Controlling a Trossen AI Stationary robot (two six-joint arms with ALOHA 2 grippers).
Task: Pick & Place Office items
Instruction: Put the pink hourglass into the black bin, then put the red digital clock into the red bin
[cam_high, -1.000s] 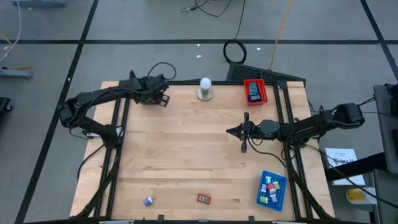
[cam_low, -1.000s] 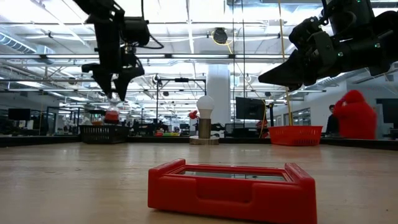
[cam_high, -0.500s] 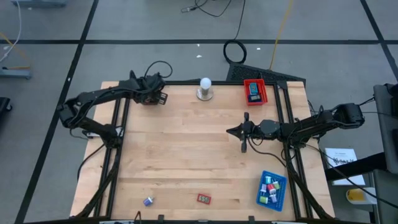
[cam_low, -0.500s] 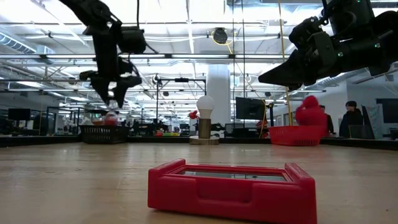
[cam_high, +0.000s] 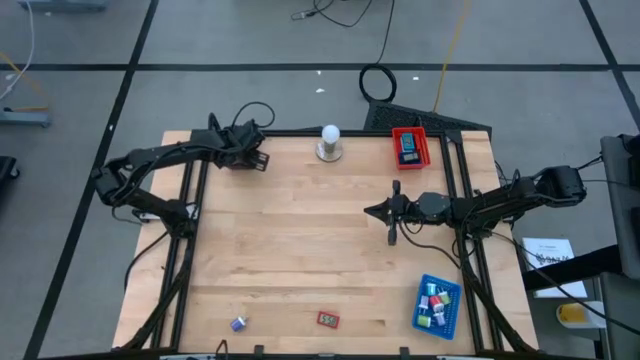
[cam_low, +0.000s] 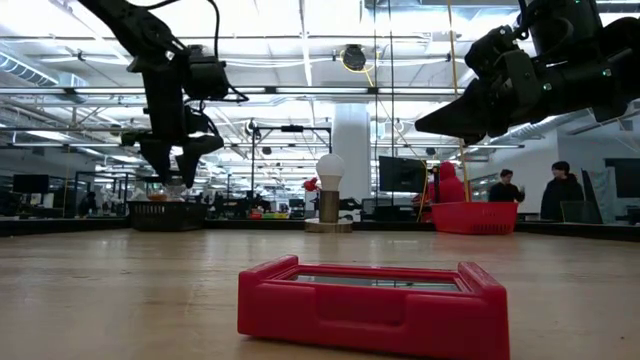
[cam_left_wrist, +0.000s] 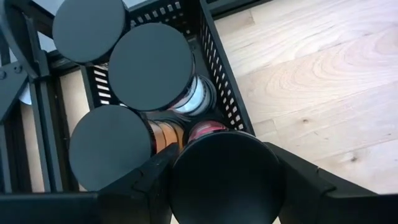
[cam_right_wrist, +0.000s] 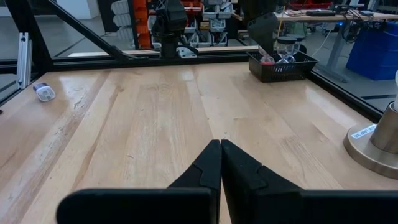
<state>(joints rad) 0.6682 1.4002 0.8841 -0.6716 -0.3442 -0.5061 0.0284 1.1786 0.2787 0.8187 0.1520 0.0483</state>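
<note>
A pale wooden table (cam_high: 300, 250) framed in black rails stands in a big bright workshop, and a few people stand far off behind it in the low view

Nearest the front edge lies a small red rectangular tray (cam_high: 328, 319), flat on the wood, with a little purple and white piece (cam_high: 238, 323) lying apart from it toward the left corner. At the front right corner sits a blue plastic tray (cam_high: 451, 316) packed with small teal, red and white office items (cam_high: 433, 302).

Midway back, the right gripper (cam_high: 394, 226) hangs over the right half of the table, well above the wood, its two dark fingers (cam_right_wrist: 208, 168) pressed flat together with nothing between them.

Farther back, at the far edge, a white ball on a round grey base (cam_high: 329, 141) stands upright, and to its right a red tray (cam_high: 424, 148) holds a blue and dark piece (cam_high: 408, 146).

In the far left corner the left gripper (cam_high: 247, 153) hovers right over a black mesh basket (cam_left_wrist: 217, 81); its fingers are parted around a black-capped round roll (cam_left_wrist: 227, 177), though I cannot tell whether they really grip it. More black-capped rolls (cam_left_wrist: 149, 65) stand in the basket beneath
</note>
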